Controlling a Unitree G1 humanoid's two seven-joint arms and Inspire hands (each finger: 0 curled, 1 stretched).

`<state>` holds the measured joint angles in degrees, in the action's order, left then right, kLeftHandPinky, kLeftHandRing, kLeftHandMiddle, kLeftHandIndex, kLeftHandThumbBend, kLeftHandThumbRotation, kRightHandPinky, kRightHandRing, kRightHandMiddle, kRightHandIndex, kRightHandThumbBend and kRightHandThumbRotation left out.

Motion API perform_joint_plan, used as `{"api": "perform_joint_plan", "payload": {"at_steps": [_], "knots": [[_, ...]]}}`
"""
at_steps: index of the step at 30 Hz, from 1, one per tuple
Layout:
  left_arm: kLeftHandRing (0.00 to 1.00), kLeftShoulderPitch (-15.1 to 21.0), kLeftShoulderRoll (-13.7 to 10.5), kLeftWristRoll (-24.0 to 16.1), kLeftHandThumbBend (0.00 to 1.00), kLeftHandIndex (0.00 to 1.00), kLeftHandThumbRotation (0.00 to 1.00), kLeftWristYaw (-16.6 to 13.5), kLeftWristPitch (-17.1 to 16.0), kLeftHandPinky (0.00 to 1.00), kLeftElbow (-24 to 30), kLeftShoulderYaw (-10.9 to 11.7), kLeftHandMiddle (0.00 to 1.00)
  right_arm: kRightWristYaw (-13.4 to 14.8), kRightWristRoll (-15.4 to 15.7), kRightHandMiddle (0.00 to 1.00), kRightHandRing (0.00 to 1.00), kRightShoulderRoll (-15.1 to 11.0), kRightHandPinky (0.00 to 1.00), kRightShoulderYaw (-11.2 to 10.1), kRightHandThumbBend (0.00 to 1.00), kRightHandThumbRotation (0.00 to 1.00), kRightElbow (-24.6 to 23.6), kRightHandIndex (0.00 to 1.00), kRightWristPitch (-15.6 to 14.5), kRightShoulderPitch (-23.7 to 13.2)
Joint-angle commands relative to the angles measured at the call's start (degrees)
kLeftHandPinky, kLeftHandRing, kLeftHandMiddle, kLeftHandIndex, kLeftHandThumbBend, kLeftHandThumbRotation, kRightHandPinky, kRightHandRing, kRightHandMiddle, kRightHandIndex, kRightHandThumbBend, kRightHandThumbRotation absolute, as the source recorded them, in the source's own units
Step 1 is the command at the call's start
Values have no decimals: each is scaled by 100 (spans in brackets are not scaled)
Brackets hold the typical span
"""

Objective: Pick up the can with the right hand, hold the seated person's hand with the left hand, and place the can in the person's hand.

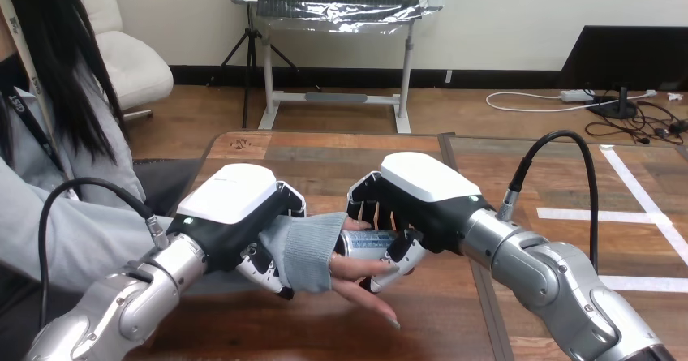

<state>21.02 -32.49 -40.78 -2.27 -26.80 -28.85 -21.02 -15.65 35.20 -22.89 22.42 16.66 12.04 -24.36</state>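
Note:
The silver can (pixel 367 243) lies on its side against the person's fingers over the table. My right hand (pixel 418 199) comes in from the right, its fingers and thumb curled round the can. My left hand (pixel 235 211) reaches in from the left, its fingers and thumb wrapped round the person's wrist (pixel 312 251) in its grey sleeve. The far end of the can is hidden behind my right hand.
The wooden table (pixel 324 154) stretches away beyond both hands, with its far edge near the middle of the view. The person sits at the left, forearm reaching across the table's near left part.

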Motion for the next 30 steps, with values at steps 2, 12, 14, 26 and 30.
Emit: {"api": "perform_joint_plan", "payload": {"at_steps": [2, 12, 14, 26, 30], "knots": [[34, 573, 250, 98, 89, 40, 0, -191, -164, 33, 97, 70, 38, 128, -167, 48, 41, 120, 37, -140, 82, 0, -249, 47, 123, -289], [34, 569, 249, 98, 90, 40, 0, -238, -245, 33, 44, 72, 38, 104, -214, 48, 42, 142, 38, -143, 83, 0, -171, 47, 74, -314], [34, 568, 246, 102, 90, 40, 0, -239, -261, 33, 32, 73, 38, 114, -202, 48, 43, 141, 38, -136, 83, 0, -162, 47, 66, -318], [36, 534, 231, 110, 90, 41, 0, -208, -251, 35, 20, 82, 40, 100, -178, 51, 45, 158, 41, -129, 84, 0, -114, 51, -45, -338], [37, 518, 220, 111, 90, 42, 0, -218, -273, 36, 23, 86, 41, 85, -137, 53, 46, 163, 44, -121, 85, 0, -116, 55, -146, -343]]}}
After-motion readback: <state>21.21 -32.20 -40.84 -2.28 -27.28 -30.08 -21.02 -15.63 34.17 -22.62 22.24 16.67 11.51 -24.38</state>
